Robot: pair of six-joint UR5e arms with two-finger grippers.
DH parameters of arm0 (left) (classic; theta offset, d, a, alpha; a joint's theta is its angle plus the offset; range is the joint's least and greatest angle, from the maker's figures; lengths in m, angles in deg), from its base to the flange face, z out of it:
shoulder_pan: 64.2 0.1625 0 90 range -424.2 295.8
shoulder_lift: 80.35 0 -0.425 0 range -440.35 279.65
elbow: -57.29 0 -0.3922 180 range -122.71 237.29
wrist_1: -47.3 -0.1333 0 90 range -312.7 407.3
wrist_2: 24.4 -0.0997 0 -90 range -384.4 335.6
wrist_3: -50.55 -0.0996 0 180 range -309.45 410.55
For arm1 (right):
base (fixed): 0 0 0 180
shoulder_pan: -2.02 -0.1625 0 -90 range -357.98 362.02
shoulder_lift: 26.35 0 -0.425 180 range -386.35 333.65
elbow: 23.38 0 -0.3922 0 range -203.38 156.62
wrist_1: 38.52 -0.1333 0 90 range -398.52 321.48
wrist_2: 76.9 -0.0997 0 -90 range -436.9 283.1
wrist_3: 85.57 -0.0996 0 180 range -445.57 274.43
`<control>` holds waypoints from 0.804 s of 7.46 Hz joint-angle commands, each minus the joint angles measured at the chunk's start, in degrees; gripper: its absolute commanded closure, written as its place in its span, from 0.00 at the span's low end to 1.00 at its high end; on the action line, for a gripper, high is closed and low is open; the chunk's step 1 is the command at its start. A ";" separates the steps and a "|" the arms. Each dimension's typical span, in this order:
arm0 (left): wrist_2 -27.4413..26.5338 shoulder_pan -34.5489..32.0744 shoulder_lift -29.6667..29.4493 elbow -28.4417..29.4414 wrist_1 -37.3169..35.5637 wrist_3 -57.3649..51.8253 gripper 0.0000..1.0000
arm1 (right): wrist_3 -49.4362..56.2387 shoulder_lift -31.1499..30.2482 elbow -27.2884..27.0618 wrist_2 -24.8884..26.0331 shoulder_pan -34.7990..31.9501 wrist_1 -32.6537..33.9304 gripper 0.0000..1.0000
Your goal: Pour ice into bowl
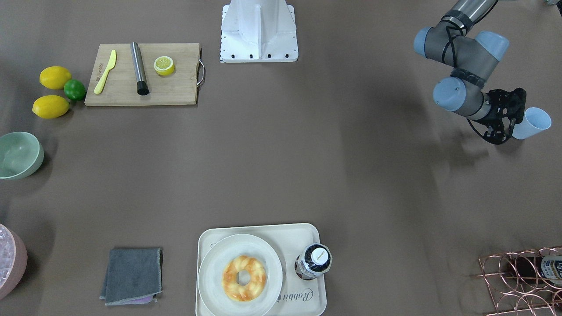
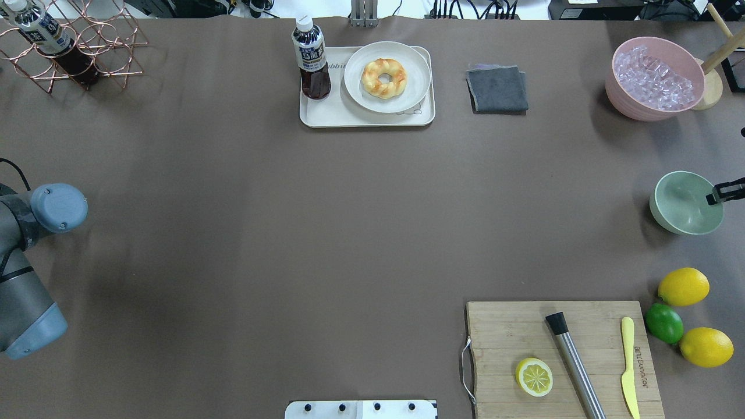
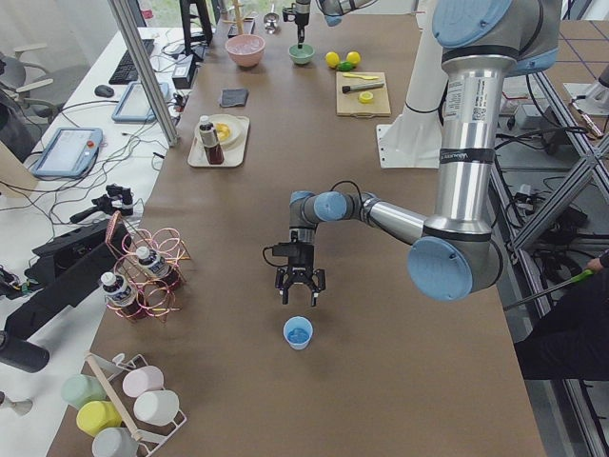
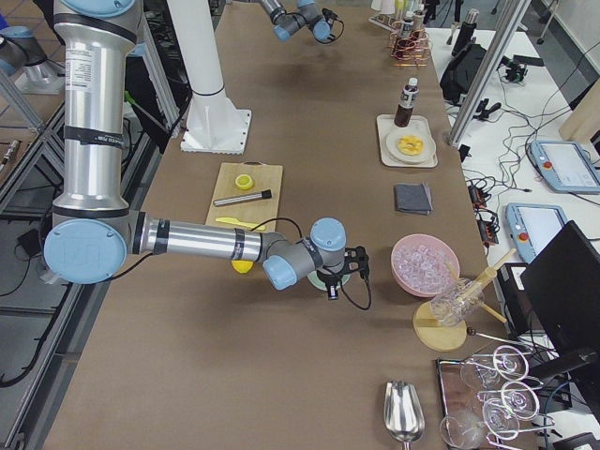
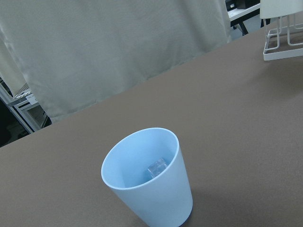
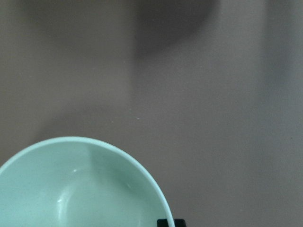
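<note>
The mint-green bowl (image 2: 684, 203) stands on the table at the far right and looks empty; it also shows in the front view (image 1: 17, 154). My right gripper (image 2: 715, 196) sits at its right rim. In the right wrist view one black fingertip (image 6: 165, 222) shows on each side of the rim of the bowl (image 6: 71, 189), and the gripper looks shut on it. A light blue cup (image 5: 147, 184) stands at the table's left end with one clear ice cube (image 5: 157, 168) inside. My left gripper (image 1: 505, 129) is open just beside the cup (image 1: 532, 123), apart from it. More ice (image 2: 655, 78) fills a pink container.
A cutting board (image 2: 561, 355) with a lemon half, a steel muddler and a yellow knife lies front right, with lemons and a lime beside it. A tray (image 2: 326, 113) with a donut plate and a bottle, a grey cloth (image 2: 497, 88) and a copper wire rack (image 2: 70, 46) stand along the far edge.
</note>
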 commanded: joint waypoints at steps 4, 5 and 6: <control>0.14 0.02 -2.26 6.16 -5.19 -3.20 0.03 | 0.43 7.48 -11.90 -1.57 0.01 22.46 1.00; 0.31 0.02 -2.26 6.16 -5.36 -2.94 0.03 | 0.43 10.99 -14.00 -1.48 0.01 29.12 1.00; 0.40 0.02 -3.22 6.07 -5.19 -0.76 0.03 | 0.34 15.03 -15.85 -1.48 0.01 36.06 1.00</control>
